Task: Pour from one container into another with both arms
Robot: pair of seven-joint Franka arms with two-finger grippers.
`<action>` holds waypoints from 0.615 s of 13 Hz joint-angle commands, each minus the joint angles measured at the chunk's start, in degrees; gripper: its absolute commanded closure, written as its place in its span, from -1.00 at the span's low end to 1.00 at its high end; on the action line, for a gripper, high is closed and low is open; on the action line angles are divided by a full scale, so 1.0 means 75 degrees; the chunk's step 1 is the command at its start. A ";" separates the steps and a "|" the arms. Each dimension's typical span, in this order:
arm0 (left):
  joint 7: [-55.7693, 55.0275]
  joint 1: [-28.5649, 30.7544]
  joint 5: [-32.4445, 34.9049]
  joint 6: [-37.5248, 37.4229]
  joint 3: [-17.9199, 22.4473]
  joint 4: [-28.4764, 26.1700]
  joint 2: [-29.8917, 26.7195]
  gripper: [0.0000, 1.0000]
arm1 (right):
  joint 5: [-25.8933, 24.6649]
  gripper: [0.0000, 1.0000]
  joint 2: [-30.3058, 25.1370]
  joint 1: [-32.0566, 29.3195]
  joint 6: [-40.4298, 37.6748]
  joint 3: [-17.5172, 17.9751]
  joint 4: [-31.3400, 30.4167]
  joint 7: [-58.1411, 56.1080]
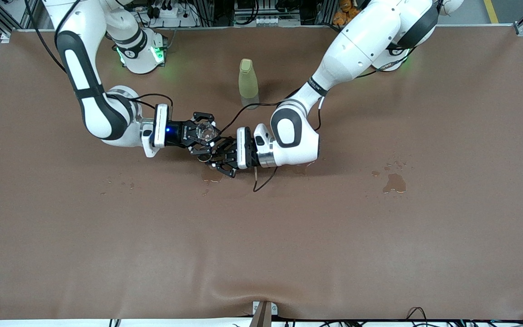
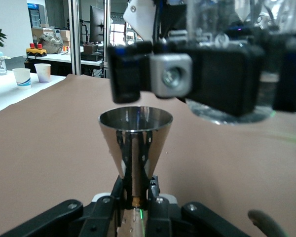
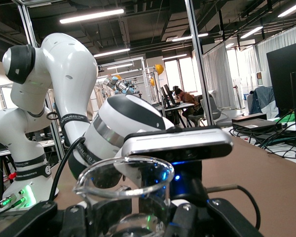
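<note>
My right gripper [image 1: 203, 132] is shut on a clear glass beaker [image 1: 206, 131], which stands roughly upright in the right wrist view [image 3: 126, 195], clamped in the right gripper [image 3: 130, 219]. My left gripper [image 1: 214, 160] is shut on the stem of a steel cone-shaped jigger [image 2: 135, 136], mouth up, held in the left gripper [image 2: 136, 197]. The two grippers meet over the middle of the table. In the left wrist view the beaker [image 2: 227, 106] hangs just above and beside the jigger's rim. Whether the beaker holds liquid cannot be told.
A pale yellow-green bottle [image 1: 248, 83] stands upright on the brown table [image 1: 107, 236], farther from the front camera than the grippers. A wet patch [image 1: 210, 177] lies under the grippers. A larger puddle [image 1: 394, 182] lies toward the left arm's end.
</note>
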 commanded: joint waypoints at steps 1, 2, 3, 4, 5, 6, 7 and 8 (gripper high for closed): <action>0.0088 -0.0133 -0.0200 0.0129 0.0099 0.0062 -0.0040 1.00 | 0.0237 1.00 -0.0130 0.0039 -0.0052 0.0011 -0.0172 -0.0066; 0.0251 -0.0110 -0.0212 0.0129 0.0099 0.0062 -0.0040 1.00 | 0.0237 1.00 -0.0154 0.0027 -0.0040 0.0011 -0.0207 0.0015; 0.0311 -0.0110 -0.0224 0.0129 0.0099 0.0050 -0.0040 1.00 | 0.0237 1.00 -0.0177 0.0027 -0.0052 0.0011 -0.0219 0.0283; 0.0300 -0.0110 -0.0224 0.0129 0.0099 0.0050 -0.0040 1.00 | 0.0237 1.00 -0.0224 0.0027 -0.0063 0.0011 -0.0219 0.0622; 0.0300 -0.0110 -0.0224 0.0129 0.0099 0.0050 -0.0040 1.00 | 0.0237 1.00 -0.0271 0.0027 -0.0063 0.0011 -0.0219 0.0939; 0.0300 -0.0110 -0.0224 0.0129 0.0099 0.0050 -0.0040 1.00 | 0.0237 1.00 -0.0283 0.0027 -0.0110 0.0011 -0.0219 0.1290; 0.0300 -0.0110 -0.0224 0.0129 0.0099 0.0050 -0.0040 1.00 | 0.0237 1.00 -0.0318 0.0027 -0.0122 0.0011 -0.0219 0.1595; 0.0300 -0.0098 -0.0224 0.0129 0.0099 0.0050 -0.0052 1.00 | 0.0237 1.00 -0.0387 0.0027 -0.0110 0.0011 -0.0219 0.1935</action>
